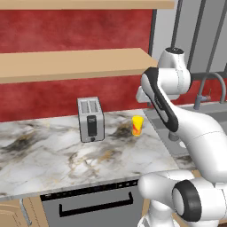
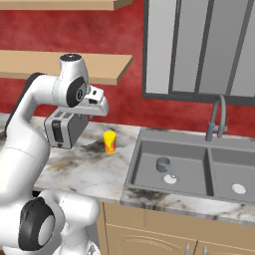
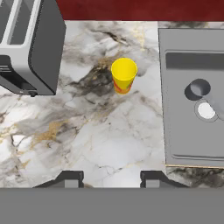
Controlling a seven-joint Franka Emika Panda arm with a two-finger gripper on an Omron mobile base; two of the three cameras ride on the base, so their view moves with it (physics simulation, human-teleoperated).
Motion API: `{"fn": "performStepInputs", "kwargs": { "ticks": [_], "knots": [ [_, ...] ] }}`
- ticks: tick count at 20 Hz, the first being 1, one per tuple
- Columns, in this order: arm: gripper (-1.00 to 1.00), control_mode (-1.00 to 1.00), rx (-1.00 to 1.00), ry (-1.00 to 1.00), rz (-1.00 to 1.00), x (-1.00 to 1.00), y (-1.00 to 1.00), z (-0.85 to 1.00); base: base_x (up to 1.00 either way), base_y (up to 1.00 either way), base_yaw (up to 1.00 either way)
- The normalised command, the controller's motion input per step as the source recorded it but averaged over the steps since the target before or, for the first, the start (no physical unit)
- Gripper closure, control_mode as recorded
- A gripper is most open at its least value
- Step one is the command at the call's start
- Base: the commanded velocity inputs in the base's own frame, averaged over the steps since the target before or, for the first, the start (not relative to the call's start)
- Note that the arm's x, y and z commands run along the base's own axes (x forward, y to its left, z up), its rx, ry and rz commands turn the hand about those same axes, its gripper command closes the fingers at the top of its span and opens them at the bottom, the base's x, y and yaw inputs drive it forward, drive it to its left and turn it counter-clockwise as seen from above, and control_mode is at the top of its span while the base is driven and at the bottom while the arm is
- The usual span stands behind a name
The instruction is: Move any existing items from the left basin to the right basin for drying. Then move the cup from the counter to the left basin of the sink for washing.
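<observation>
Arm (image 1: 195, 133): glossy white rounded shells, fat tubular links, no visible cables or screws. Joints are dark grey/black bands; base joint by the table (image 1: 53, 150) edge shows a round white cap ringed in black (image 1: 188, 199). Forearm link carries a long black inlay strip (image 1: 162, 99) along one side. Wrist housing (image 2: 74, 89) is a white cylinder with a dark circular end cap and a small grey top disc. Finger tips (image 3: 70, 178) are small, dark grey, blocky.

no legible text, labels or numbers
</observation>
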Motion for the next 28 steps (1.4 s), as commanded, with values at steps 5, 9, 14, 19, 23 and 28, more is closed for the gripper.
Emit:
{"fn": "performStepInputs", "kwargs": {
  "ticks": [5, 9, 14, 19, 23, 28],
  "knots": [
    [-1.0, -1.0, -0.01, 0.0, 0.0, 0.0, 0.0, -0.04, 0.0, 0.0, 0.0],
    [-1.0, -1.0, 0.0, -0.01, 0.0, 0.0, -0.03, 0.0, 0.0, 0.0, 0.0],
    [-1.0, -1.0, 0.0, -0.01, 0.0, 0.0, -0.13, -0.01, 0.0, 0.0, 0.0],
    [-1.0, -1.0, 0.0, 0.0, 0.0, -0.01, -0.19, -0.03, 0.0, 0.0, 0.0],
    [-1.0, -1.0, 0.0, 0.0, 0.0, -0.1, -0.28, -0.05, 0.0, 0.0, 0.0],
    [-1.0, -1.0, 0.0, 0.0, 0.0, -0.13, -0.58, -0.16, 0.0, 0.0, 0.0]
  ]
}}
